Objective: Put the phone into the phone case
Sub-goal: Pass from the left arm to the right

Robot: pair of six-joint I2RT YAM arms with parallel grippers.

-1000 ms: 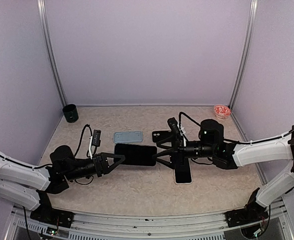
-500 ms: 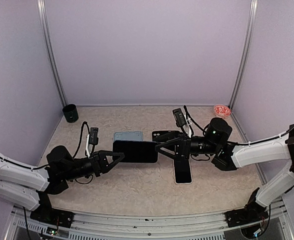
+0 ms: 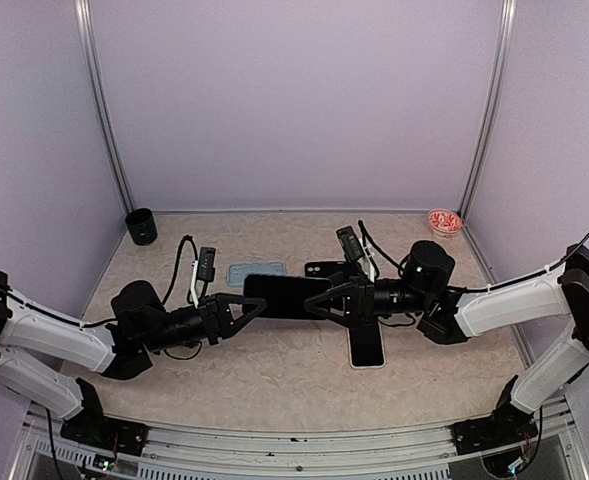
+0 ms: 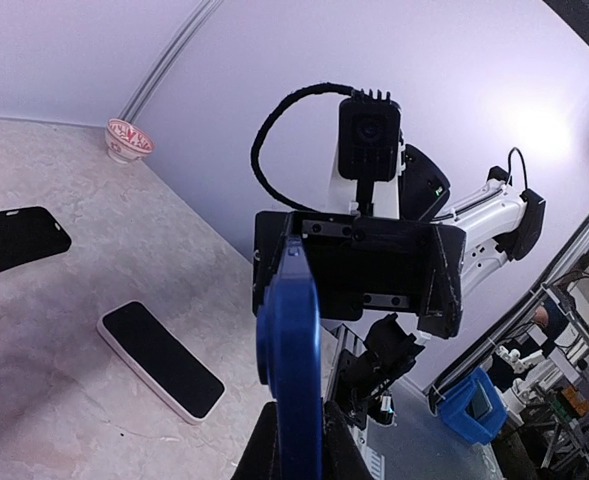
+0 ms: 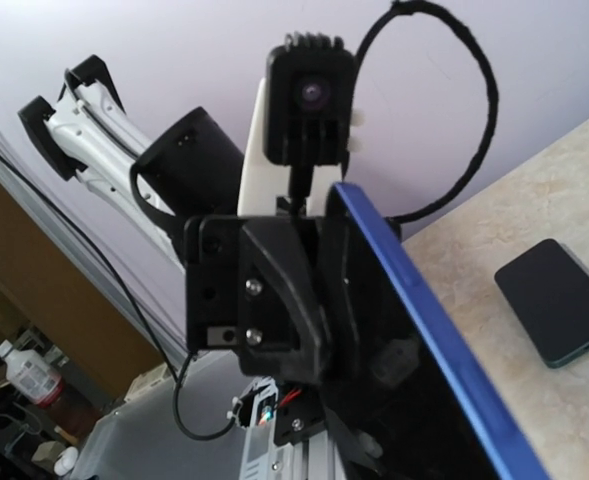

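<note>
Mid-air handover: the left pincer [image 3: 256, 305] pinches one end of the blue-edged phone [image 3: 286, 296], holding it clear of the worktop [image 3: 274, 385] between the two arms. The right pincer [image 3: 314, 300] stands at the phone's other end with its jaws spread wide and not gripping.

The step in hand looks like passing or re-gripping the phone before it goes into a case. The next move likely calls for the right jaws to close squarely across the phone's thin faces. Only then should the left let go, or the phone could twist or drop.

The black phone case [image 3: 326, 268] lies flat on the worktop just behind the held phone, and nothing shows inside it. A light-blue slab [image 3: 249, 273], either a phone or a case, lies beside it and is partly hidden. A dark-screened phone in a white rim [image 3: 367, 347] lies nearer the arms.

A black cup [image 3: 141, 226] stands in the far left corner and a red-patterned bowl [image 3: 444, 221] in the far right. The contents of both cannot be made out.
</note>
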